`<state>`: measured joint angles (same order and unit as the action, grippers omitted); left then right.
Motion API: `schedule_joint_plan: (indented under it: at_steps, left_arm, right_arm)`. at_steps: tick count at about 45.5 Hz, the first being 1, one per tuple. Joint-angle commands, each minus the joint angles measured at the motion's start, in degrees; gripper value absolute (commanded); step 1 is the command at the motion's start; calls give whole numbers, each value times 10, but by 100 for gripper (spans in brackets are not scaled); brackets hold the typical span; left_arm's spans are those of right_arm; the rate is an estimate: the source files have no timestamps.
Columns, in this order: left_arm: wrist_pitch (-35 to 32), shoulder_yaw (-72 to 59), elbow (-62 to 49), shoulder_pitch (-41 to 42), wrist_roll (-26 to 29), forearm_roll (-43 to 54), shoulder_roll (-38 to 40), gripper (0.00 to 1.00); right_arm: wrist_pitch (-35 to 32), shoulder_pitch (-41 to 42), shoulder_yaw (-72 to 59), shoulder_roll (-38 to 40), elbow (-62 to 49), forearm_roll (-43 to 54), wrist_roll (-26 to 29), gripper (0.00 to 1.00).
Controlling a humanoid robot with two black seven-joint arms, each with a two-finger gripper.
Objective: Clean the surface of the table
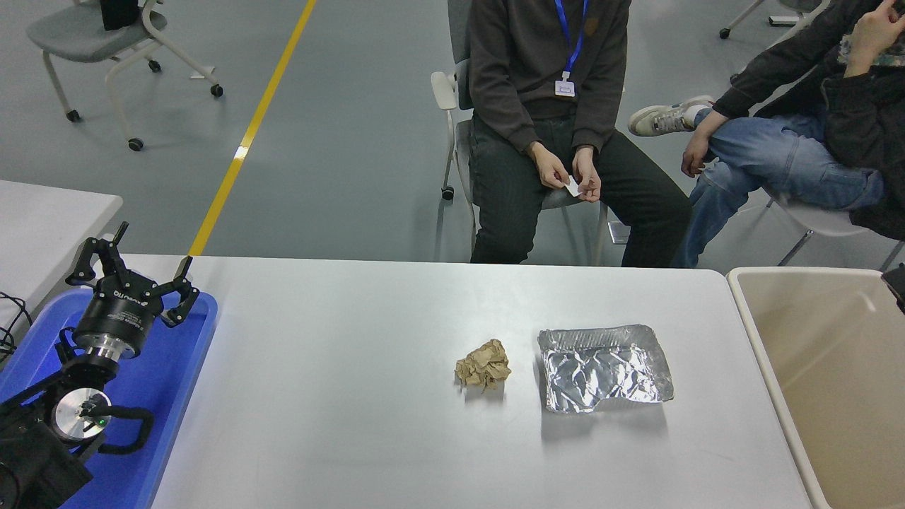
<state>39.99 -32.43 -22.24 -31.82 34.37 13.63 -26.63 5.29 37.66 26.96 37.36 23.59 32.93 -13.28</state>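
At the lower left, the left gripper (131, 272) hangs over the blue tray (173, 367) with its black fingers (185, 300) spread wide apart and nothing between them. Its arm runs back to the bottom corner. Only a dark sliver of the right gripper (896, 284) shows at the right edge, above the beige bin (767, 353); whether it is spread or closed cannot be told.

Between tray and bin lies the table surface (339, 396), a wide grey-white top filling the lower half of the view. On its right half sits a crumpled brown paper ball (483, 365), and just beside it, toward the bin, a dented foil tray (603, 367) lying flat with one near corner crushed inward. The two are close but apart.

Beyond the far edge a seated person (544, 106) holds a small white card (573, 187) in both hands, and a second person (813, 127) sits at the upper right. A smaller white tabletop (49, 226) shows at the left edge.
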Motion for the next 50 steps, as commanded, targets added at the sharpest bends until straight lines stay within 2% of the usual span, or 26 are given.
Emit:
schedule_joint_plan:
  at_steps: [1, 10, 22, 40, 50]
  left_arm:
    - [0, 0, 0, 0, 0, 0, 0, 100]
    - [0, 0, 0, 0, 0, 0, 0, 100]
    - [0, 0, 0, 0, 0, 0, 0, 100]
    - [0, 0, 0, 0, 0, 0, 0, 100]
    - [0, 0, 0, 0, 0, 0, 0, 100]
  right_arm:
    - [-8, -43, 163, 18, 123, -6, 34, 100]
    - [-33, -110, 273, 19, 227, -6, 34, 100]
    - [-48, -163, 315, 26, 327, -9, 34, 100]
    - [-50, -260, 406, -9, 464, -50, 27, 100]
    - [-55, -283, 440, -51, 476, -50, -29, 100]
